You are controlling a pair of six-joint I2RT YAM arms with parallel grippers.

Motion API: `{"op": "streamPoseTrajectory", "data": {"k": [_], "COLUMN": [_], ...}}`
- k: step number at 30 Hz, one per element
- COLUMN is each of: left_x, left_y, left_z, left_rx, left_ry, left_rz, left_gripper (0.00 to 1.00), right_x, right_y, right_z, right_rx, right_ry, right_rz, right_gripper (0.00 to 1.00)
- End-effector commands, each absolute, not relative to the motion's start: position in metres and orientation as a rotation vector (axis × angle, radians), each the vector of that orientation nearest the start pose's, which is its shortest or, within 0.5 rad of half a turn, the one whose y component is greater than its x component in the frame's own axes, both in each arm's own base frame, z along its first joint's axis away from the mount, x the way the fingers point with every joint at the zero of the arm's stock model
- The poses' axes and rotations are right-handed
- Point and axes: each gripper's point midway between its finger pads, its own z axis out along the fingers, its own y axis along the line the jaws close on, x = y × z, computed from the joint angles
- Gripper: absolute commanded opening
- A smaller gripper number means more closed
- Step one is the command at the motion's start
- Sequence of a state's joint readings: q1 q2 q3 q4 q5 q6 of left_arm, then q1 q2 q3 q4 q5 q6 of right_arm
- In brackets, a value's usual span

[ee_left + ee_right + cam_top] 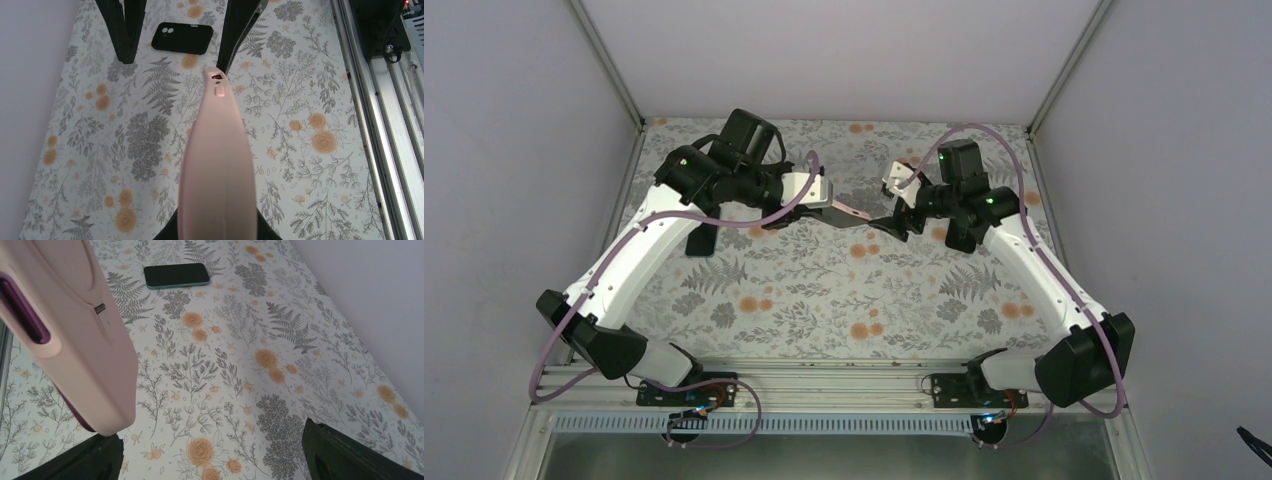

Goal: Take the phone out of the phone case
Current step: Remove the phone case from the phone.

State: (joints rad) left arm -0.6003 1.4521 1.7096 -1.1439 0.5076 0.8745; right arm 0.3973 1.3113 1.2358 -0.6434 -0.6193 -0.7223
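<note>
The salmon-pink phone case (854, 211) hangs in the air between the two arms. My left gripper (822, 197) is shut on one end of it. In the left wrist view the case (217, 165) runs edge-on away from the jaws. My right gripper (887, 224) is open at the case's other end. In the right wrist view the case (75, 340) lies against the left finger (75, 460), and the right finger (350, 455) stands far from it. A dark purple strip (22, 307) shows in the case's slot. The phone's face is hidden.
A bare dark phone with a teal edge (176, 275) lies flat on the floral table, left of the left gripper. A black case with camera holes (182, 37) lies beyond the left gripper's fingers. An aluminium rail (824, 375) runs along the near edge.
</note>
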Motion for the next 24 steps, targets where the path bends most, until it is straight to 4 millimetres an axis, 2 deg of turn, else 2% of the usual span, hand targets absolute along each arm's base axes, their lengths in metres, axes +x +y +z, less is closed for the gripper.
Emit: {"op": "streamPoseTrajectory", "data": {"k": [1,9,17,20,24], "left_x": [0.235,0.22,0.205,0.206,0.209], "left_y": [-0.276,-0.279,-0.283,-0.286,-0.291], "left_z": [0.331,0.334,0.325,0.325,0.328], "left_rx": [1.75,1.781,1.838,1.824,1.808], "left_ry": [1.535,1.503,1.507,1.487,1.472], "left_rz": [-0.566,-0.661,-0.793,-0.803,-0.823], "left_gripper": [0.02,0.02,0.02,0.02,0.02], "right_x": [0.309,0.334,0.359,0.354,0.325], "right_y": [0.238,0.241,0.247,0.257,0.28], "right_z": [0.3,0.322,0.351,0.356,0.361], "right_rx": [-1.349,-1.241,-1.178,-1.213,-1.335], "right_ry": [1.594,1.574,1.522,1.495,1.402], "right_rz": [0.513,0.47,0.439,0.515,0.685], "right_gripper": [0.91,0.91,0.91,0.91,0.92]}}
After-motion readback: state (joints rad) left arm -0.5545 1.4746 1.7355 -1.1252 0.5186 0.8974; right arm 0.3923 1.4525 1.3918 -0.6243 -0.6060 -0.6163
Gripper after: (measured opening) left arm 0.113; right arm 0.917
